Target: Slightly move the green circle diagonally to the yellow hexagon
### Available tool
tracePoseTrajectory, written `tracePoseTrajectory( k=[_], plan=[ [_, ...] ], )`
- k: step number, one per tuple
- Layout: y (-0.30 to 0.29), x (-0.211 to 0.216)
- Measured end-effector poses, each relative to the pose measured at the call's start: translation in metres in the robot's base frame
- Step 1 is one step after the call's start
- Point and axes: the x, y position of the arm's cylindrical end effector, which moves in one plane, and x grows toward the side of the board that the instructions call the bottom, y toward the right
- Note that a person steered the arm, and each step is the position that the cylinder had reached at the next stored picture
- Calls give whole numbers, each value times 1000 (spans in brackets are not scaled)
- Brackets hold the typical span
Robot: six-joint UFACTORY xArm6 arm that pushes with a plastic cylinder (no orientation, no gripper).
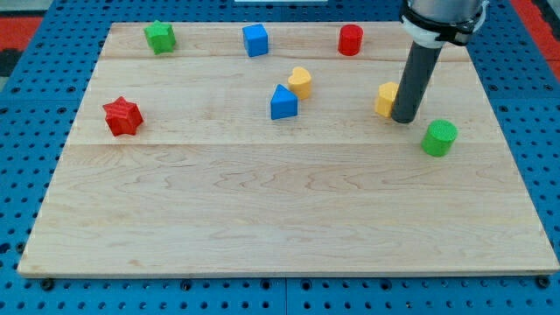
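Note:
The green circle (pixel 439 138) is a short green cylinder at the view's right, on the wooden board (pixel 262 219). The yellow hexagon (pixel 386 99) lies up and to the left of it, partly hidden behind the dark rod. My tip (pixel 405 119) rests on the board right beside the yellow hexagon, on its right side, and a short way up-left of the green circle, apart from it.
A yellow heart-like block (pixel 300 81) and a blue triangle block (pixel 283 102) sit near the middle top. A red cylinder (pixel 351 40), a blue cube (pixel 255 40) and a green star (pixel 160 37) line the top edge. A red star (pixel 122 116) is at the left.

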Motion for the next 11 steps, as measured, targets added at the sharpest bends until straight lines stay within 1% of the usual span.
tracePoseTrajectory(
  k=[1,2,3,6,7,8,9,10,11],
  plan=[
    [24,-4],
    [43,-21],
    [46,-1],
    [46,1],
    [45,31],
    [-40,39],
    [-104,16],
    [-208,5],
    [-281,1]
  ],
)
